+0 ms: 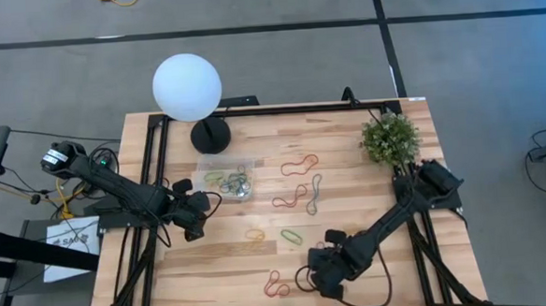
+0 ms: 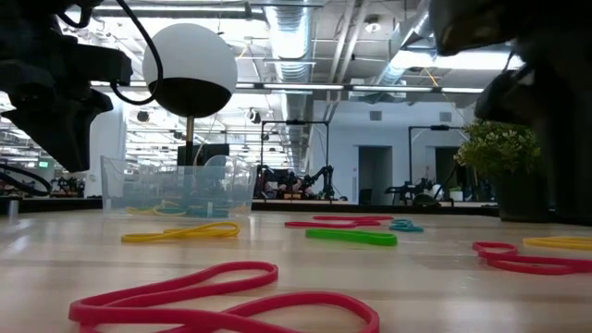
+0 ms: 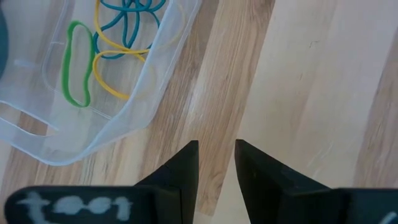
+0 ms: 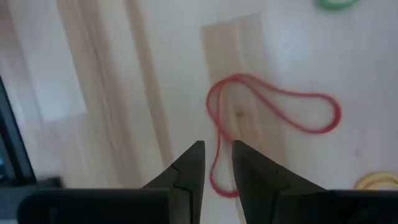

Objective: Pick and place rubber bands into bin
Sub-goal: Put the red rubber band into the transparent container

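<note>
From above, on the worktop, you have rubber bands scattered loose between the bin and the plant, with a few already in the bin. The left end effector hangs just beside the bin; the right end effector sits near a red band at the front edge. The globe lamp stands behind the bin, so approach the bin from the front.

At worktop level, the bands lie dead flat: a red loop nearest, then yellow and green. Judge them light, floppy and thin; you will likely need to pinch one strand right at the wood.

In the left wrist view, the fingers stand slightly apart with nothing between them, beside the clear bin wall, which looks light enough to slide if nudged.

In the right wrist view, the fingers show a narrow gap, empty, just over the tail of the red band. Take that single strand where it lies clear of the crossing.
</note>
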Motion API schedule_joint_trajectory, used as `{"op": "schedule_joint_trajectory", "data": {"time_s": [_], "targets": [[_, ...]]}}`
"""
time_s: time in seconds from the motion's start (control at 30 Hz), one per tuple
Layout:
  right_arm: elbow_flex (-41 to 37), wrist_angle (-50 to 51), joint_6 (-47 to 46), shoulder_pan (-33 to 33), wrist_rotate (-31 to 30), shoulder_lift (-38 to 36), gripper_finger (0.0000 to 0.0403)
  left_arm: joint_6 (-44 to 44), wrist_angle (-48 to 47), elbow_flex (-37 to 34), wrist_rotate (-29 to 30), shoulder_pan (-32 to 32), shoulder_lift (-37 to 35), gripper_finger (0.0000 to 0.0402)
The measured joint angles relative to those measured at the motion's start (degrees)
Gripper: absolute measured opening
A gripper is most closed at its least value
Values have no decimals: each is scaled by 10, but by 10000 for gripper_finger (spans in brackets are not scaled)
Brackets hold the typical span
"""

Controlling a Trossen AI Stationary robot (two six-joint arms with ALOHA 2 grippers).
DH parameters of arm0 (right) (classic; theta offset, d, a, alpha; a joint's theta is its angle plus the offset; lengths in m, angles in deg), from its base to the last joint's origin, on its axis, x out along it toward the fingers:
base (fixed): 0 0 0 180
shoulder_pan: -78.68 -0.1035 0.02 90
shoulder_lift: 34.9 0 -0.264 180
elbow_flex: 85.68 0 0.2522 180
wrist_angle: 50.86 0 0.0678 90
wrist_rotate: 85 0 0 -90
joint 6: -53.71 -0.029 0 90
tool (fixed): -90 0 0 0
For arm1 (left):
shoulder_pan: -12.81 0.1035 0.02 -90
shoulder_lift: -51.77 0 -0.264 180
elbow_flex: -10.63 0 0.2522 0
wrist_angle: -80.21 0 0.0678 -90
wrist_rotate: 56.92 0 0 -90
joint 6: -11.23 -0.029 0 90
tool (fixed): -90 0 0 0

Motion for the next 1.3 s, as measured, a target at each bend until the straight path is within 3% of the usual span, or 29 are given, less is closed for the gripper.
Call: {"op": "schedule_joint_trajectory", "data": {"time_s": [0.5, 0.7, 1.17, 1.3], "targets": [[-32, -68, -33, 6, 4, -1, 75, -3, 0, 0, 0, 0, 0, 95], [-40, -64, -42, 2, -37, -1, 75, -4, 0, 0, 1, 0, 0, 95], [-37, -86, -12, 0, -6, 32, 74, -1, 3, 0, 1, 0, 0, 95], [-38, -87, 3, 10, -40, 28, 70, -2, 5, 0, 2, 0, 0, 95]]}}
